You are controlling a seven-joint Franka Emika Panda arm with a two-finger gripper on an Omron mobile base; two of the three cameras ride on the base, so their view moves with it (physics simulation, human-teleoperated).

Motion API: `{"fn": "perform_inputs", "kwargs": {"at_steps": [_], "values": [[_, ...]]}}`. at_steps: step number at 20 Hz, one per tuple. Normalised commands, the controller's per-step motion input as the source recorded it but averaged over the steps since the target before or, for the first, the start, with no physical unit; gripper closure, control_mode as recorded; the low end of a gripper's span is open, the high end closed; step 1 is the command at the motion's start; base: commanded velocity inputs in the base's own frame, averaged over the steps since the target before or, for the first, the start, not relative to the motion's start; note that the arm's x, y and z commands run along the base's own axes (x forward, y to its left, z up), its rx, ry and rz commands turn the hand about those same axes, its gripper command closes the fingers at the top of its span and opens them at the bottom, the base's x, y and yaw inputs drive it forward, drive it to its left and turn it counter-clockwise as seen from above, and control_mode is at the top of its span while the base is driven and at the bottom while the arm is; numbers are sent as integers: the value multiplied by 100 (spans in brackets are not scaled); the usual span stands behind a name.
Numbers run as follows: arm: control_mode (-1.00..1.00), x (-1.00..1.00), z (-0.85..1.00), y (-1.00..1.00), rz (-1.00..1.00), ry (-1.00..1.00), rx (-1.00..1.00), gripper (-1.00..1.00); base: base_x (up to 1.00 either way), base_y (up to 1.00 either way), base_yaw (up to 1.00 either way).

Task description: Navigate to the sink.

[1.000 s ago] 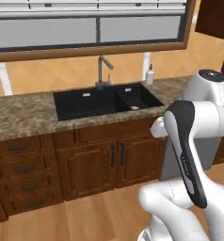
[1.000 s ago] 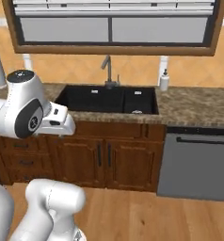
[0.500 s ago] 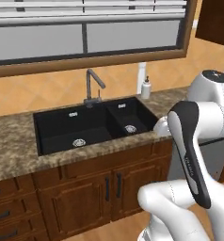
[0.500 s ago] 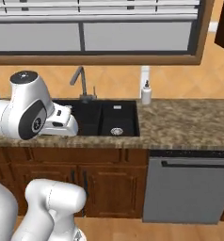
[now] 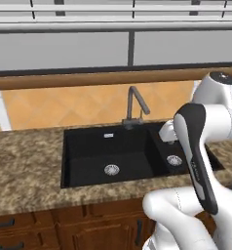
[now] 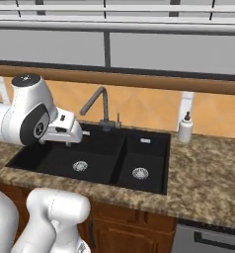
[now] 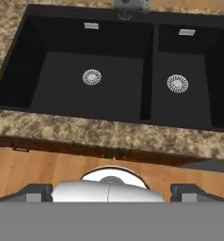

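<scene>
Two basins make up the black sink (image 5: 132, 156) (image 6: 97, 155) (image 7: 118, 66), a larger one and a smaller one, each with a round silver drain; it is set into a speckled brown granite counter (image 5: 25, 171) (image 6: 203, 178) (image 7: 109, 132). A grey angular faucet (image 5: 135, 105) (image 6: 100, 106) stands at the back rim, near the divider between the basins, with its spout angled out over the sink. In the hand view the sink is seen from above and fills the upper half, with the counter's front edge and a strip of wooden floor (image 7: 34, 169) below it; the two dark finger tips of the jaws (image 7: 111, 192) are seen at the bottom corners, set wide apart with nothing between them, on the near side of the counter's front edge. A white soap dispenser (image 6: 185, 127) stands on the counter just to the right of the smaller basin. Dark wooden cabinets (image 5: 64, 227) (image 6: 134, 230) are seen under the counter. Behind the faucet, an orange tiled wall (image 5: 64, 105) (image 6: 149, 106) rises to a wooden sill beneath a window.
</scene>
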Motion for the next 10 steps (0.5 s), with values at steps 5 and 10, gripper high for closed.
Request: {"fn": "perform_inputs", "kwargs": {"at_steps": [5,10], "values": [[100,0,0,0,0,0,0,-100,98,-1,19],[100,0,0,0,0,0,0,-100,100,-25,13]]}}
